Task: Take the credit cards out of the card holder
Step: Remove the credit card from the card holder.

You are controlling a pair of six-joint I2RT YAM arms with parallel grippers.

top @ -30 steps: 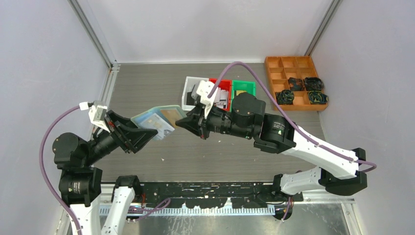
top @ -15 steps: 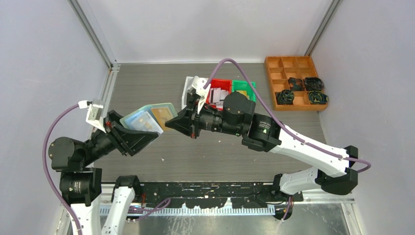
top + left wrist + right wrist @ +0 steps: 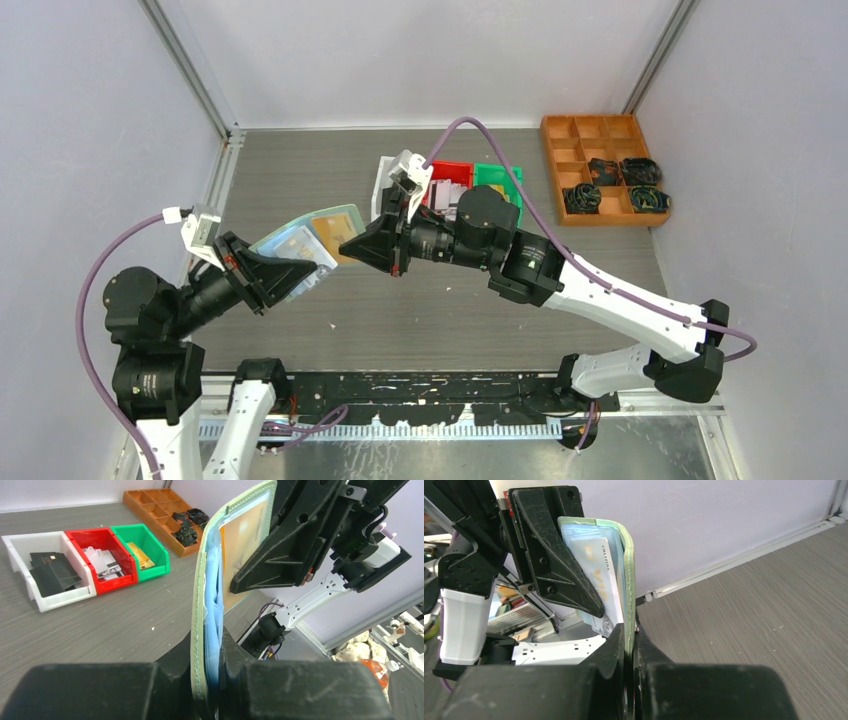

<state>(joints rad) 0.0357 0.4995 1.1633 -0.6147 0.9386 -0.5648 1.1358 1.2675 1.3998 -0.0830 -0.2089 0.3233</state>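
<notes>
Card holder (image 3: 318, 232): pale mint-green, partly open, held above the table (image 3: 300, 160) at centre-left of the top view, between the two arms

Credit cards (image 3: 330, 233): one gold and paler ones, seated in the holder's clear pockets

Left gripper (image 3: 298, 272): clenched on the holder's lower-left edge

Right gripper (image 3: 350, 248): clamped on the opposite, right-hand edge

White bin (image 3: 65, 597), red bin (image 3: 115, 580), green bin (image 3: 154, 571): a touching row, upper centre of the top view, cards inside

Orange tray (image 3: 546, 150): upper right, black coiled cables (image 3: 640, 170) in its lower cells
</notes>
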